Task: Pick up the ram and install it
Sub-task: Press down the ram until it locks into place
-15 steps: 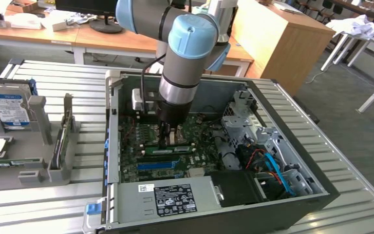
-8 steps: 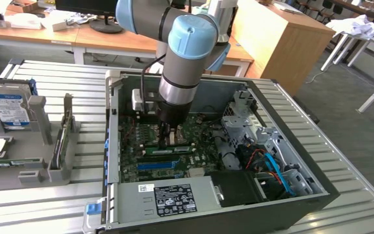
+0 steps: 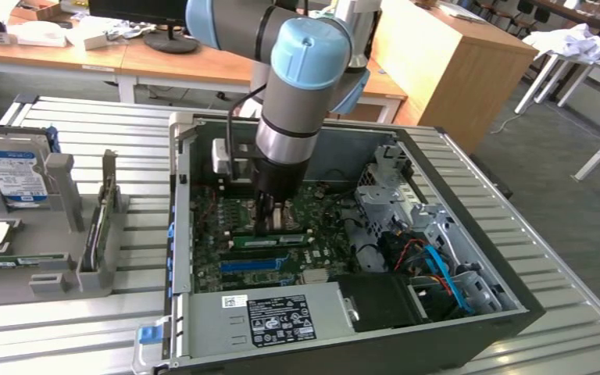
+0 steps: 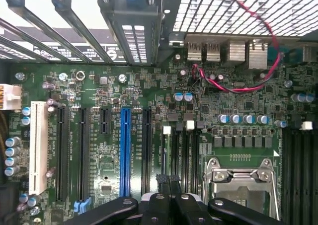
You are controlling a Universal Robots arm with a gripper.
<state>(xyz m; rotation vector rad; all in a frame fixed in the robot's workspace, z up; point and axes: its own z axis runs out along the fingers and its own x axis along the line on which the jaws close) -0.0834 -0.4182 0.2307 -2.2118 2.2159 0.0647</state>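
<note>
Tool [image 3: 272, 226] clenched, pressed down on ram [image 3: 269, 240] near middle of motherboard [image 3: 240, 220], inside open computer case [image 3: 467, 234] on bench [image 3: 71, 320].

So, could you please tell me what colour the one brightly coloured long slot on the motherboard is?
Bright blue; the slot shows best in the wrist view, among black slots.
</note>
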